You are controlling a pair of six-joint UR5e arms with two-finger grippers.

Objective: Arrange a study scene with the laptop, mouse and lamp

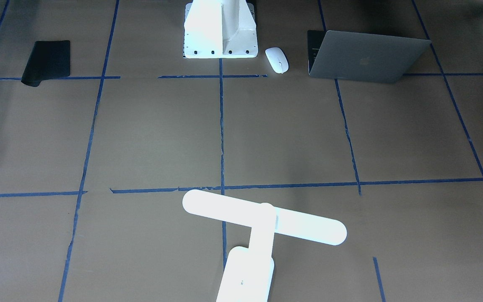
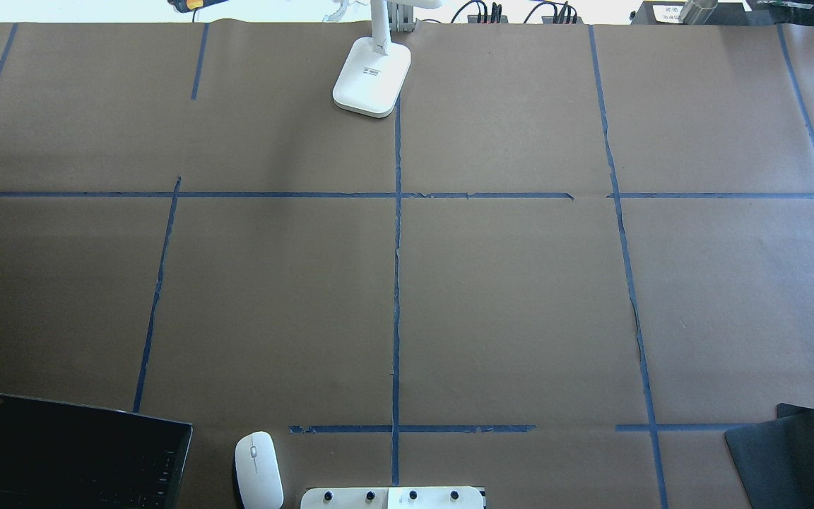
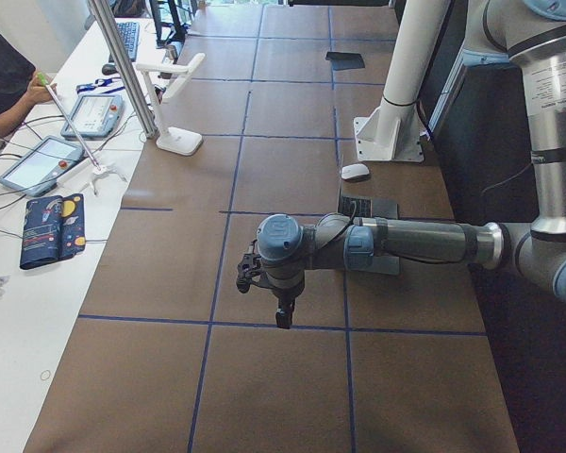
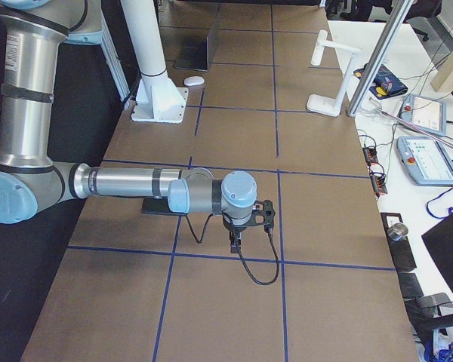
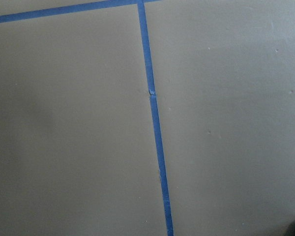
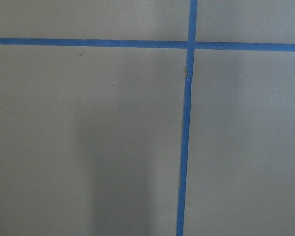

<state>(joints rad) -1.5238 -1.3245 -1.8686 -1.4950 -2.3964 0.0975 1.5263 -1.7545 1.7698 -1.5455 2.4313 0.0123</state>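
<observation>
The grey laptop (image 1: pixel 363 58) stands open at the robot's near left corner; it also shows in the overhead view (image 2: pixel 75 452). The white mouse (image 1: pixel 277 59) lies between the laptop and the pedestal, also in the overhead view (image 2: pixel 258 470). The white T-shaped lamp (image 1: pixel 262 218) stands upright at the far middle edge, its base in the overhead view (image 2: pixel 372 78). My left gripper (image 3: pixel 281 316) hangs over bare paper off the left end. My right gripper (image 4: pixel 235 245) hangs over bare paper off the right end. I cannot tell whether either is open. Both wrist views show only brown paper and blue tape.
A black pad (image 1: pixel 46 62) lies at the near right corner, one edge curled. The white bolted pedestal (image 1: pixel 220 29) stands at the near middle. Blue tape lines divide the brown paper. A side bench with tablets (image 3: pixel 42 160) and a seated person (image 3: pixel 0 75) lies beyond the far edge.
</observation>
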